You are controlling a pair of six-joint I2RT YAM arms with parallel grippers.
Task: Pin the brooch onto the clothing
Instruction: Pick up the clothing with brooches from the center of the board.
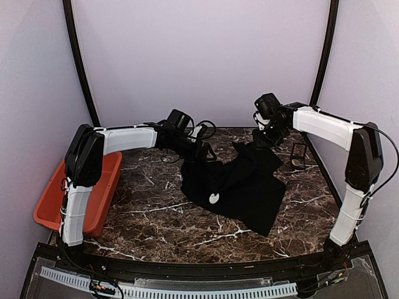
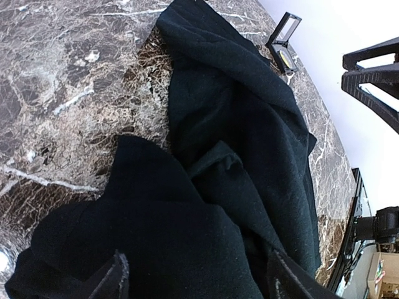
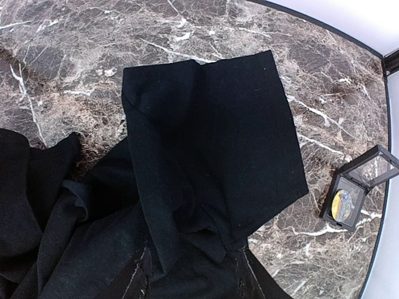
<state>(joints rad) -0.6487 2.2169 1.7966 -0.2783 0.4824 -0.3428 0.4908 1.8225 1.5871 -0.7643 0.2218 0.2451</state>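
The black T-shirt (image 1: 240, 180) lies crumpled on the marble table, with a small pale round mark (image 1: 214, 199) near its left side. My left gripper (image 1: 202, 151) is at the shirt's far-left corner. In the left wrist view its jaws (image 2: 199, 283) stand wide apart with black cloth (image 2: 237, 124) between them. My right gripper (image 1: 265, 134) is at the far-right corner. Its jaws (image 3: 193, 280) stand apart over a fold by the flat sleeve (image 3: 212, 137). The brooch, a yellowish oval, lies in a small black box (image 3: 346, 202) with its clear lid open, right of the shirt (image 1: 298, 156).
A red bin (image 1: 56, 199) hangs off the table's left edge. The brooch box also shows in the left wrist view (image 2: 283, 47), near the table's far rim. Bare marble (image 1: 168, 224) lies in front of the shirt. Walls enclose the back and sides.
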